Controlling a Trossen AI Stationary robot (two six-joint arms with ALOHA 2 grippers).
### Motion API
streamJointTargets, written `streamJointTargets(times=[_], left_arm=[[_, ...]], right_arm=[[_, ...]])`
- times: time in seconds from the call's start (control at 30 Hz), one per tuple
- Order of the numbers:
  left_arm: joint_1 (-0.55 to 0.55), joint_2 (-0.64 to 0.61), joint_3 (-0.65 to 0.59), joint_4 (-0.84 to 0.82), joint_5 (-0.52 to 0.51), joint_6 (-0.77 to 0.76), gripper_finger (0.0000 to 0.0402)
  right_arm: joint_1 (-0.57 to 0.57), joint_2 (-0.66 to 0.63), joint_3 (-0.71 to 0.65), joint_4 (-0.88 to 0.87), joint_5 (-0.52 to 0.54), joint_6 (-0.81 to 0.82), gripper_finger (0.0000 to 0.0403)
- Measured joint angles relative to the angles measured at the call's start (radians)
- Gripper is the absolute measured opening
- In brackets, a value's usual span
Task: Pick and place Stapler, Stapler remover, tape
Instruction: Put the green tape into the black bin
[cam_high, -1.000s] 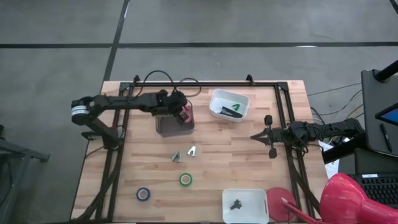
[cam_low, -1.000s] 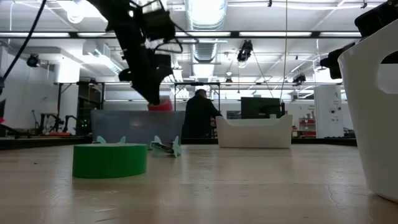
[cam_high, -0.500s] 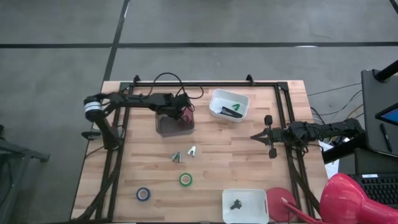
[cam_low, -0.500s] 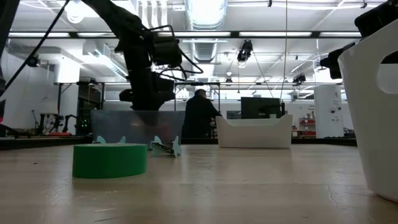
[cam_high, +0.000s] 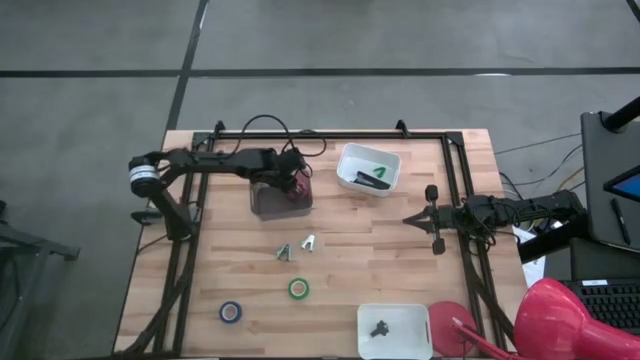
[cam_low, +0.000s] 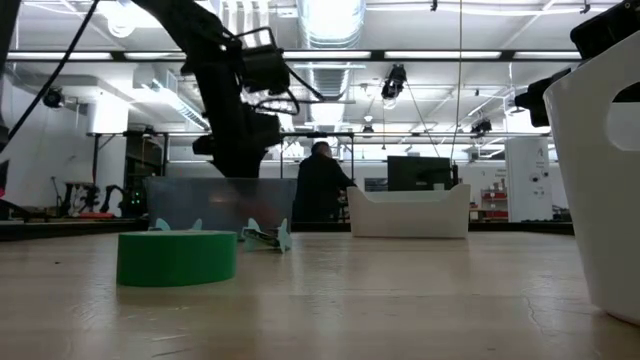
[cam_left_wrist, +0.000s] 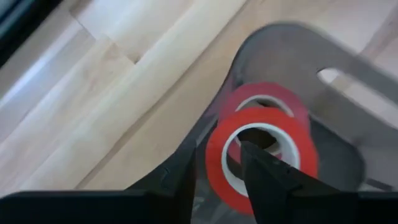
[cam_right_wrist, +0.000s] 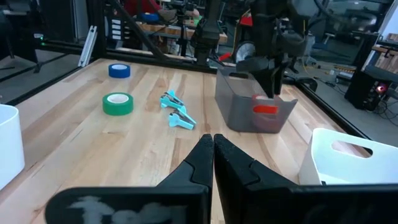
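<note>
Tape in red (cam_left_wrist: 261, 152) sits right at the tips of the left end effector (cam_high: 296, 181), inside the translucent grey bin (cam_high: 262, 203) near the far left part of the tabletop (cam_high: 400, 255). In the left wrist view one dark finger (cam_left_wrist: 264, 171) passes through the roll's white core while the other lies outside the red band, so the fingers are open around the roll's wall. A second, pinker roll (cam_left_wrist: 287, 102) lies just behind it in the same bin. The red roll lies roughly flat, its open face turned toward the wrist camera; its exact axis relative to the tabletop cannot be told.

The left arm reaches from its base at the tabletop's left edge rightward in a nearly straight line, then bends down at the wrist into the bin.

The green roll (cam_high: 298, 288) and the blue roll (cam_high: 230, 312) lie flat on the near part of the tabletop, holes upward, well apart from either end effector. Two pale teal staple removers (cam_high: 297, 246) lie between them and the bin.

The right end effector (cam_high: 414, 218) waits near the right edge, pointing left, fingers together. A white tray (cam_high: 368, 170) stands beside the bin, another (cam_high: 395, 330) at the near edge.
</note>
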Motion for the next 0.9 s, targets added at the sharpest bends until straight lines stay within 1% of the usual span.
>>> streamJointTargets(times=[0.13,0.23,0.3,0.47,0.57,0.67,0.77,0.9], left_arm=[[-0.008,-0.053,0.000,-0.004,0.010,-0.001,0.0141],[-0.042,-0.099,0.000,-0.026,0.064,-0.002,0.0144],[-0.086,-0.132,0.000,-0.026,0.091,-0.003,0.0143],[-0.241,-0.189,0.000,0.043,0.096,0.011,0.0143],[-0.346,-0.199,0.000,0.074,0.102,0.015,0.0142],[-0.454,-0.199,0.000,0.083,0.105,0.009,0.0140],[-0.553,-0.193,0.000,0.089,0.101,-0.033,0.0140],[-0.664,-0.161,0.000,0.117,0.072,-0.057,0.0140]], right_arm=[[0.000,0.000,0.000,0.000,0.000,0.000,0.0008],[0.000,0.000,0.000,0.000,0.000,0.002,0.0008],[0.000,0.000,0.000,0.000,0.000,0.000,0.0008],[0.000,-0.001,0.000,0.000,0.000,0.000,0.0008],[0.000,0.000,0.000,0.000,0.000,0.001,0.0008],[0.000,0.000,0.000,0.000,0.000,0.002,0.0008],[0.000,-0.001,0.000,0.000,0.000,0.000,0.0008],[0.000,-0.001,0.000,0.000,0.000,0.000,0.0008]])
